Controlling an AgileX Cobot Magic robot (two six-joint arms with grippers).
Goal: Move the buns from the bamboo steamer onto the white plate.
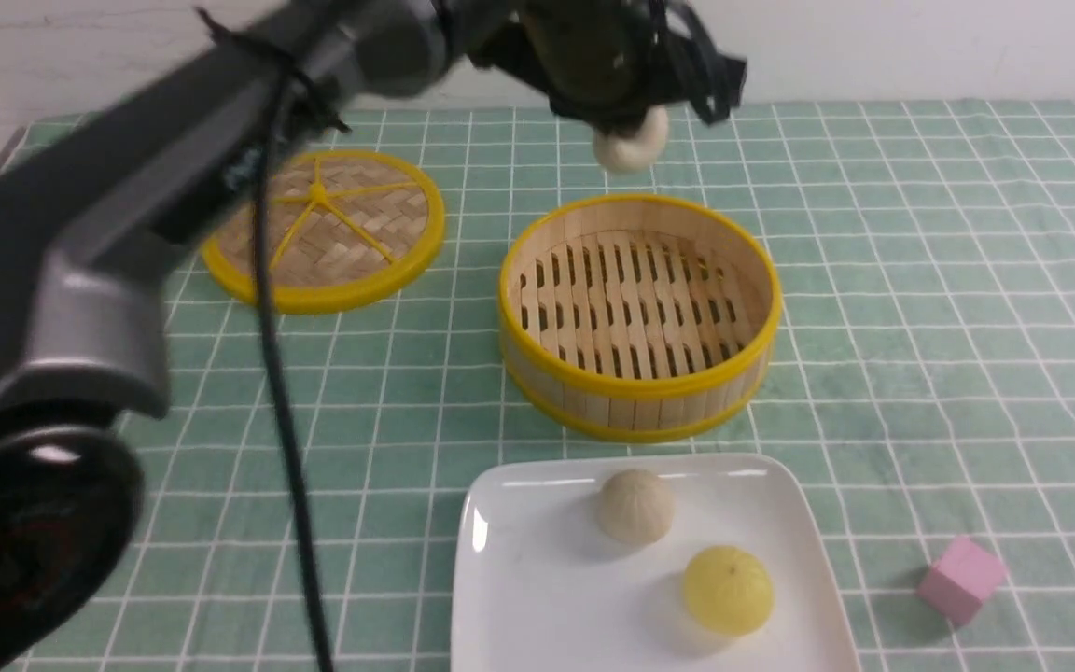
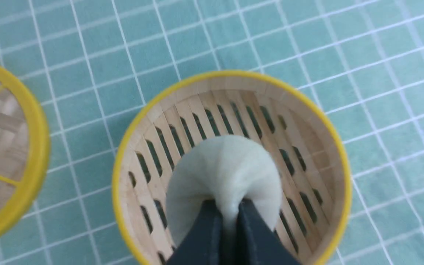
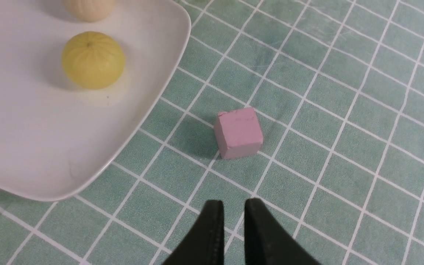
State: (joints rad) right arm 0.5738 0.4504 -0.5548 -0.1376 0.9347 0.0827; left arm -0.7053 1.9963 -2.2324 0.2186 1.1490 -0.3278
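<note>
High above the bamboo steamer (image 1: pixel 640 317), my left gripper (image 1: pixel 631 131) is shut on a pale beige bun (image 1: pixel 631 145). The left wrist view shows that bun (image 2: pixel 223 173) pinched between the dark fingers (image 2: pixel 204 235), with the steamer's bare slatted floor (image 2: pixel 300 165) below. The white plate (image 1: pixel 537 579) at the front holds a beige bun (image 1: pixel 635 505) and a yellow bun (image 1: pixel 727 589). My right gripper (image 3: pixel 230 209) hangs partly open over the cloth beside the plate (image 3: pixel 31 147), holding nothing; the yellow bun (image 3: pixel 92 59) shows there too.
The flat woven lid (image 1: pixel 328 229) lies on the cloth left of the steamer. A pink cube (image 1: pixel 960 578) sits right of the plate, just ahead of the right gripper in its wrist view (image 3: pixel 238 131). Green checked cloth covers the table.
</note>
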